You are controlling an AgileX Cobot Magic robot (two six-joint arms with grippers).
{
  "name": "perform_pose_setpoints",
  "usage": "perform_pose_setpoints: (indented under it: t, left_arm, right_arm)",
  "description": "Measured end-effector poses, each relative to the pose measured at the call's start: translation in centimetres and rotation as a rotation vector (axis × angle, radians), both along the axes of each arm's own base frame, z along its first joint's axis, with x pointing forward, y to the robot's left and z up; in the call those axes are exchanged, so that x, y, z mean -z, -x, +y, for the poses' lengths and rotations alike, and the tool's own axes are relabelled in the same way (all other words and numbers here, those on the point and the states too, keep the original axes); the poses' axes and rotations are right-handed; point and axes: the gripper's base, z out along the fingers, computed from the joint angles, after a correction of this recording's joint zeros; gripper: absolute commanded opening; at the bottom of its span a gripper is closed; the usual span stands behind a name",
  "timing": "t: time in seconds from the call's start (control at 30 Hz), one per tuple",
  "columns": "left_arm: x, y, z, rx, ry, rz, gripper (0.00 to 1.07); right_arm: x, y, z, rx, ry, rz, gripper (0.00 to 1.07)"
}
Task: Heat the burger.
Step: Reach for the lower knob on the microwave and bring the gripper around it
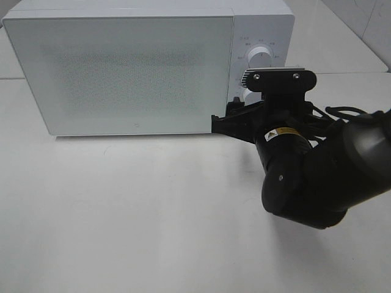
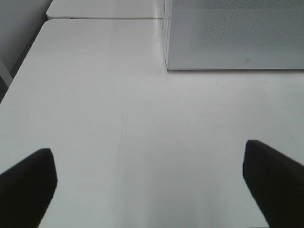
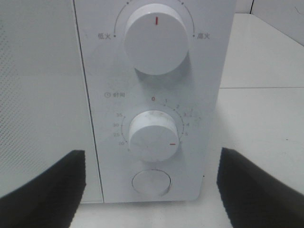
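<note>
Right arm [image 1: 305, 183], black, foreground. Right gripper [image 3: 151, 156]: jaws spread, holding nothing, facing the timer knob [image 3: 153, 137] of the white microwave [image 1: 122, 73], whose door is closed. Left gripper [image 2: 147, 156]: jaws spread wide, holding nothing, over the table [image 2: 118, 95]. Burger: hidden; position cannot be told.

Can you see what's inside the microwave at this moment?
No. The microwave door is shut, and its speckled panel hides the whole interior. No burger shows in any view.
</note>
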Motion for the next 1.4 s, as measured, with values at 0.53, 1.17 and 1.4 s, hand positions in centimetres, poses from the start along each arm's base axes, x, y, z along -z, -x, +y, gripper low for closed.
perform_pose_setpoints:
  t: [0.53, 1.17, 1.4]
  left_arm:
    - [0.0, 0.0, 0.0, 0.0, 0.0, 0.0, 1.0]
    - [0.0, 0.0, 0.0, 0.0, 0.0, 0.0, 1.0]
    - [0.0, 0.0, 0.0, 0.0, 0.0, 0.0, 1.0]
  right_arm:
    - [1.0, -3.3, 1.0, 0.033, 0.036, -0.014, 0.76]
    - [1.7, -5.1, 0.0, 0.091, 0.037, -0.009, 0.76]
    - [1.7, -5.1, 0.0, 0.089, 0.035, -0.006, 0.76]
